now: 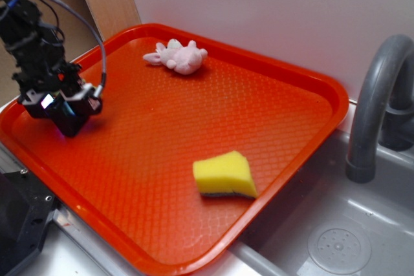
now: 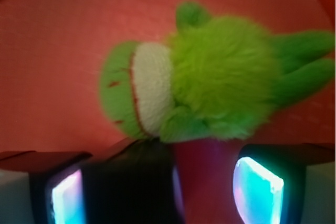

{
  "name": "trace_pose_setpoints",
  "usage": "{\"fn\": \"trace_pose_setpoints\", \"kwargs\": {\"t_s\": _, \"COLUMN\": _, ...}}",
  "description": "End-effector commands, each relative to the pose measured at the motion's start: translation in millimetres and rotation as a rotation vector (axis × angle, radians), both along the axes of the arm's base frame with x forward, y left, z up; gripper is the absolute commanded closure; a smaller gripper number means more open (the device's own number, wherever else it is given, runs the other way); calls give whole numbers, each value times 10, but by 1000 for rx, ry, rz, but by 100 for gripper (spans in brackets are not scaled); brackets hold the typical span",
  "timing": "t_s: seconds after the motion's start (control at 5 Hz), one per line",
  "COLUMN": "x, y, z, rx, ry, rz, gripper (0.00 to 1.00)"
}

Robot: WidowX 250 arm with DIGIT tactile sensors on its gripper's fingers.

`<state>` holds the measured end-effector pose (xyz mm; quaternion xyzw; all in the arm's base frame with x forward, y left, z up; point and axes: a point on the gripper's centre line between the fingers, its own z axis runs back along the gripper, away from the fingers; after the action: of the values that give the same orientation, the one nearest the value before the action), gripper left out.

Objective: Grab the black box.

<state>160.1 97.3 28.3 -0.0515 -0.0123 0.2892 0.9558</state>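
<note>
The black box (image 2: 128, 187) fills the bottom of the wrist view, blurred and dark, between the two glowing pads of my gripper (image 2: 163, 198). It lies close against the left pad (image 2: 68, 200), and a strip of red tray shows between it and the right pad (image 2: 257, 190). So the gripper is open around the box. In the exterior view the gripper (image 1: 68, 111) is low over the tray's left side, with the dark box (image 1: 68, 121) between its fingers.
A green plush toy (image 2: 210, 85) lies just beyond the box. On the orange tray (image 1: 194, 114) are a pink plush (image 1: 176, 55) at the back and a yellow sponge (image 1: 224, 174) at the front. To the right are a grey sink (image 1: 336, 244) and faucet (image 1: 375, 95). A black machine part (image 1: 19, 224) sits lower left.
</note>
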Motion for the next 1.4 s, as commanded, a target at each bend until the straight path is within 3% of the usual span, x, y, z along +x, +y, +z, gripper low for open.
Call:
{"fn": "trace_pose_setpoints", "kwargs": {"t_s": 0.0, "x": -28, "y": -71, "z": 146, "rx": 21, "ry": -6, "rz": 38, "gripper": 100}}
{"fn": "trace_pose_setpoints", "kwargs": {"t_s": 0.2, "x": 132, "y": -131, "z": 641, "rx": 33, "ry": -110, "rz": -34, "gripper": 100}}
{"fn": "trace_pose_setpoints", "kwargs": {"t_s": 0.4, "x": 367, "y": -378, "z": 1155, "rx": 37, "ry": -252, "rz": -234, "gripper": 100}}
{"fn": "trace_pose_setpoints", "kwargs": {"t_s": 0.6, "x": 586, "y": -777, "z": 1603, "rx": 185, "ry": -206, "rz": -277, "gripper": 100}}
{"fn": "trace_pose_setpoints", "kwargs": {"t_s": 0.8, "x": 588, "y": -986, "z": 2134, "rx": 93, "ry": -218, "rz": -351, "gripper": 100}}
{"fn": "trace_pose_setpoints", "kwargs": {"t_s": 1.0, "x": 545, "y": -1096, "z": 2632, "rx": 97, "ry": -189, "rz": -404, "gripper": 100}}
{"fn": "trace_pose_setpoints", "kwargs": {"t_s": 1.2, "x": 584, "y": -1097, "z": 2810, "rx": 101, "ry": -136, "rz": -395, "gripper": 100}}
